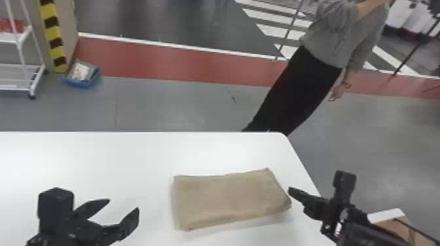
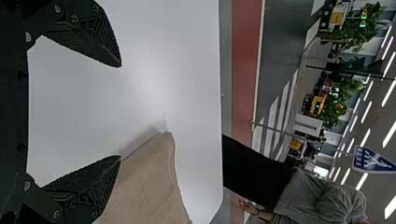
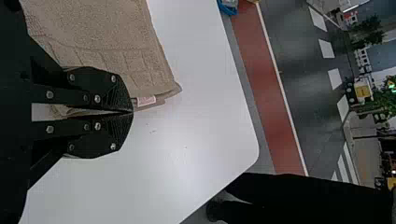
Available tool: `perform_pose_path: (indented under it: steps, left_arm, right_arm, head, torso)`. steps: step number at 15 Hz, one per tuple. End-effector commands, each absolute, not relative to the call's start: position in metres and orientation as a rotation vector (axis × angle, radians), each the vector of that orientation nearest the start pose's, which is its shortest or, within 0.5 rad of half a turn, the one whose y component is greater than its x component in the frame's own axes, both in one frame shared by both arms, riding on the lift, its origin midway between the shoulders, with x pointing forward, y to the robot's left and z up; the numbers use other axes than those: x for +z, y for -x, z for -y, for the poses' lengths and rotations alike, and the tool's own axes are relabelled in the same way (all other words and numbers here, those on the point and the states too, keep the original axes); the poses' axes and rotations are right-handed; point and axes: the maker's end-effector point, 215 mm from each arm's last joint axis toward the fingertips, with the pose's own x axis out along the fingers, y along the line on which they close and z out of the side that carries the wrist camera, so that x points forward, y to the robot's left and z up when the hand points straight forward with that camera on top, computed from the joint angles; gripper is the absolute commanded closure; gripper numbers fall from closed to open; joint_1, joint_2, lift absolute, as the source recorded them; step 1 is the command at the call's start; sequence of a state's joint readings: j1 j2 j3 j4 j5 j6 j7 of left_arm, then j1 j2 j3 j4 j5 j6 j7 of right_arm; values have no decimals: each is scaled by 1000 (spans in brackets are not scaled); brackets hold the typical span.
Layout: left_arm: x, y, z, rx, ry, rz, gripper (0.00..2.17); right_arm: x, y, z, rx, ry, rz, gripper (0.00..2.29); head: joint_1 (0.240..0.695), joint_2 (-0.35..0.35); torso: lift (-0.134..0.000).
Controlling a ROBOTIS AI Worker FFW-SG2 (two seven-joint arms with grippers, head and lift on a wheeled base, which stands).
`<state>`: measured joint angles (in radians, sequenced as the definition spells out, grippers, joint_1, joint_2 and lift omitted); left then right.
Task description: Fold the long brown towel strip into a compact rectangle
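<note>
Head view: matte brown towel [image 1: 229,199], lopsided rectangle

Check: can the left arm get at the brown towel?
Probably yes: the left gripper is open, nothing stands between it and the left end of the towel, and the right gripper sits by the opposite end.

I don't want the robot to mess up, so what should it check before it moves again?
1. Towel on the table: ok, lying flat.
2. Layers lined up: not ok, a lower one pokes out by the small tag.
3. Left gripper open: ok.
4. Right gripper open: not ok, its fingers are together.
5. Number of layers in the towel: cannot tell.
</note>
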<state>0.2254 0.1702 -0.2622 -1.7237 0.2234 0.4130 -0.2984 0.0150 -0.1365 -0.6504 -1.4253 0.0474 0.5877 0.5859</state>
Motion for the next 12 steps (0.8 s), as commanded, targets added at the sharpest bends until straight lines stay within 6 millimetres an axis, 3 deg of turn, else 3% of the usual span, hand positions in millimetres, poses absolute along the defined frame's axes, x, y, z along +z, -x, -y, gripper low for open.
perform_pose_path:
  steps: [1, 7, 11, 12]
  left_arm:
    - [-505, -435, -59, -584, 128, -525, 211]
    - [-503, -432, -54, -593, 136, -521, 262]
    - [-512, -416, -1, -682, 142, -544, 873]
    - [-508, -418, 7, -690, 139, -521, 917]
  right_arm:
    - [-543, -456, 490, -94, -218, -645, 1690]
    - [-548, -460, 465, -57, -250, -671, 1690]
    - [-548, -458, 469, -58, -268, -683, 1690]
    - [-555, -456, 468, -57, -258, -706, 1690]
  head:
    - [695, -350]
    - [695, -350]
    - [695, -350]
    - [695, -350]
  torso:
    - [0]
    - [0]
    - [0]
    - [0]
